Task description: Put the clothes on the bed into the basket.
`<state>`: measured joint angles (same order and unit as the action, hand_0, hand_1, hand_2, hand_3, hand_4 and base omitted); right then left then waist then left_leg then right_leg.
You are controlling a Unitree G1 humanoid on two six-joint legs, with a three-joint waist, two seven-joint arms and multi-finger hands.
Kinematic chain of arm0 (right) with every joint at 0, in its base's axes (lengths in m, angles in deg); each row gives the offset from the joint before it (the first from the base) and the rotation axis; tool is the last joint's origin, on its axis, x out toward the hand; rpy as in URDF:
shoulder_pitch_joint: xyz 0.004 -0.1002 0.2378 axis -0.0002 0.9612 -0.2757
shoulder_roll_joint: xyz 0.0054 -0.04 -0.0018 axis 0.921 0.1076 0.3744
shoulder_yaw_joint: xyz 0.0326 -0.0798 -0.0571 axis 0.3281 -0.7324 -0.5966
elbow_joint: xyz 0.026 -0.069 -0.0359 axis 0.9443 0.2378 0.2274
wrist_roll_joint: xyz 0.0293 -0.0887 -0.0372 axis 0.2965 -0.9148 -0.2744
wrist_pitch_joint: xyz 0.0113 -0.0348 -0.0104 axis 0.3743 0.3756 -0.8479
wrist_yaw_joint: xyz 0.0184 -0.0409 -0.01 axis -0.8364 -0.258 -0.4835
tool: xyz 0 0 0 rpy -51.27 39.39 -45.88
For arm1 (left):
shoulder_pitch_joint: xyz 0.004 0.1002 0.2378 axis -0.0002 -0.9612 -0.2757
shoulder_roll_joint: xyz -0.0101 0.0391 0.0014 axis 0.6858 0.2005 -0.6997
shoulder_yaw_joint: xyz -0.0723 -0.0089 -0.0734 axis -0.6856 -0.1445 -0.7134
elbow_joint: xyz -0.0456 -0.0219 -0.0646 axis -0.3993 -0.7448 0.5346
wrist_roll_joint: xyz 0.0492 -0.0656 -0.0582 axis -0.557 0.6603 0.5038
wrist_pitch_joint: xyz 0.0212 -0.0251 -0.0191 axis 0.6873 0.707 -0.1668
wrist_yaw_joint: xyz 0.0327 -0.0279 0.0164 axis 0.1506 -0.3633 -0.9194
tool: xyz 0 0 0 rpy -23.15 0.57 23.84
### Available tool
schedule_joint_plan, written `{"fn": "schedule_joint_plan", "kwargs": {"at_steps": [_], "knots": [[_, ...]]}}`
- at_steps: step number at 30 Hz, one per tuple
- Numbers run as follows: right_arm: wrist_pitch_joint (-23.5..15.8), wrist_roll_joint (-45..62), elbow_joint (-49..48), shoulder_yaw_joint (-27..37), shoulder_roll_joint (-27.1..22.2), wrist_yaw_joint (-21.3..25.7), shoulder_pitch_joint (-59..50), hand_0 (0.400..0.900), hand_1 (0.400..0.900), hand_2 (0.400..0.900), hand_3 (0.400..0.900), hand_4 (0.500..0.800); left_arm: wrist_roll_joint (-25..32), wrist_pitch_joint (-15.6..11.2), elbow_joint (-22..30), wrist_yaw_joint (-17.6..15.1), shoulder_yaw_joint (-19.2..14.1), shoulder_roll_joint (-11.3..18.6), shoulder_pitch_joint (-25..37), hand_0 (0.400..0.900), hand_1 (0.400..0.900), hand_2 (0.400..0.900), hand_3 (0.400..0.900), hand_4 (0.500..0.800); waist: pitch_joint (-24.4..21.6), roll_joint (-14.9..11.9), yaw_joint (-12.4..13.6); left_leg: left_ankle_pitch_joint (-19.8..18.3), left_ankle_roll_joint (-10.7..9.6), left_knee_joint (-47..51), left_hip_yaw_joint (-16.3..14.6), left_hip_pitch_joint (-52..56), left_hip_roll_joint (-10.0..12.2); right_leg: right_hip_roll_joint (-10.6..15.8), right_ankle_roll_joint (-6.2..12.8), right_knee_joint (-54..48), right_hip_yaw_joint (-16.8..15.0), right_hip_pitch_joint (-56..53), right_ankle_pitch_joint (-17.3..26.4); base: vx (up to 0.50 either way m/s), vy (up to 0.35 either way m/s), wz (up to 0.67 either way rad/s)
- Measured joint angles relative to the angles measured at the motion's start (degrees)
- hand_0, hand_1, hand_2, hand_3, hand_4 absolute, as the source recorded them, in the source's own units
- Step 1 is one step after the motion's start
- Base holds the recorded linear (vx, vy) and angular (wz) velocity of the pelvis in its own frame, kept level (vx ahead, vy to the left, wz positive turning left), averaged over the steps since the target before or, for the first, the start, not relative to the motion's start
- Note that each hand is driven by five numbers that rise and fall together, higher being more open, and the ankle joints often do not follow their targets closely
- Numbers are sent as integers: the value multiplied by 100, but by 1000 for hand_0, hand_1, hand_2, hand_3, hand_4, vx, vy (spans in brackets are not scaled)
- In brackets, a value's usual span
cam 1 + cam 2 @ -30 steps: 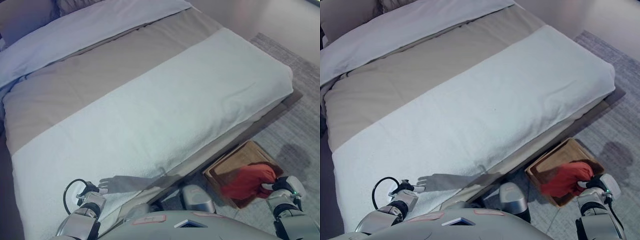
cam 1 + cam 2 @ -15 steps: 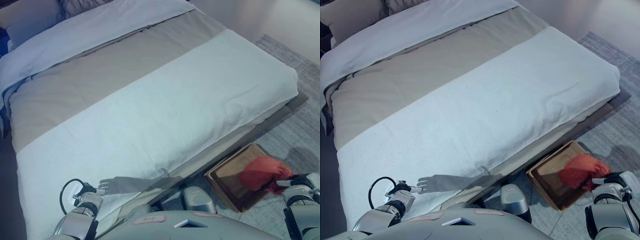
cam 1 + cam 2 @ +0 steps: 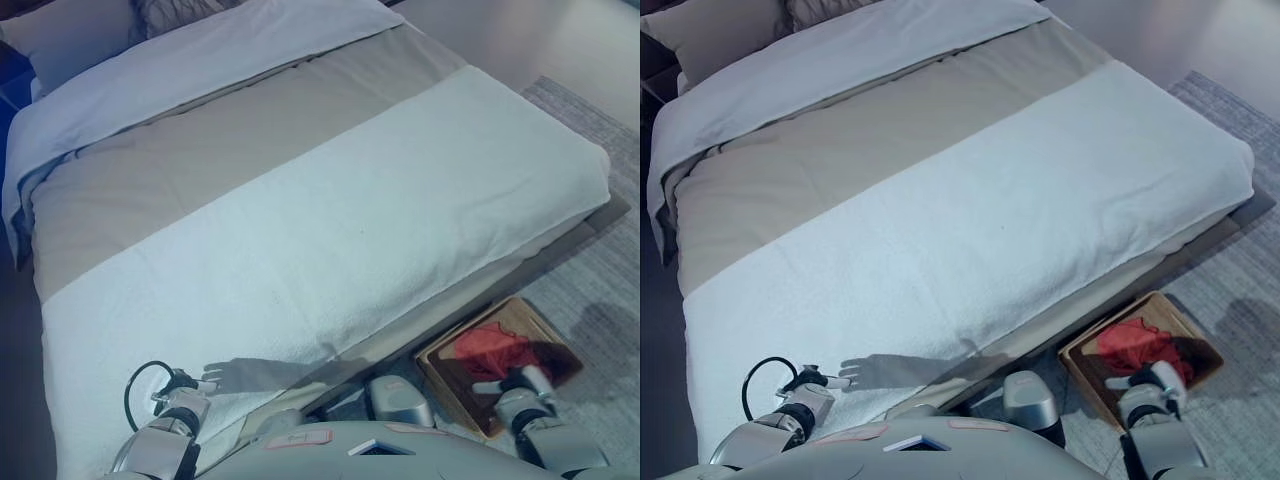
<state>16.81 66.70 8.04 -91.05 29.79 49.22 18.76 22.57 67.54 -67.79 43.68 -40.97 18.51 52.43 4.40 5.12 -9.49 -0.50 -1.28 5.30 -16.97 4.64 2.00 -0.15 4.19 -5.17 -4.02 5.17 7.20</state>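
Observation:
A red cloth (image 3: 492, 347) lies crumpled inside the wooden basket (image 3: 545, 320), which stands on the floor at the bed's near right corner. My right hand (image 3: 517, 384) hovers over the basket's near rim, just in front of the cloth and apart from it, with a white-tipped finger stretched out. My left hand (image 3: 187, 386) rests open at the near edge of the bed (image 3: 330, 200), fingers straight on the white blanket. I see no clothes on the bed's top.
The bed carries a white blanket, a beige band and a pale sheet with pillows (image 3: 70, 40) at the far left. A grey rug (image 3: 600, 270) covers the floor to the right, under the basket.
My right hand swung the red cloth over the basket, let it go and drew back to the near rim. The cloth now lies in the basket. The view shifted slightly.

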Motion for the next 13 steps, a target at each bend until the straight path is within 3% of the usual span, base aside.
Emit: {"fn": "schedule_joint_plan", "kwargs": {"at_steps": [5,13], "knots": [[-5,-101,24,-426,445,-302,158,900,900,900,900,800,-2,-19,50,125,120,-216,-40,900,900,900,900,800,38,-103,40,-2,-2,0,84,52,-7,23,-12,1,78,-85,-10,-17,-6,7],[-1,-113,-50,-412,196,-256,67,900,900,900,900,800,46,-71,91,146,163,-192,-71,900,900,900,900,800,-89,-301,86,0,3,0,116,66,-20,38,-12,0,103,-107,-9,-13,7,-1]]}}
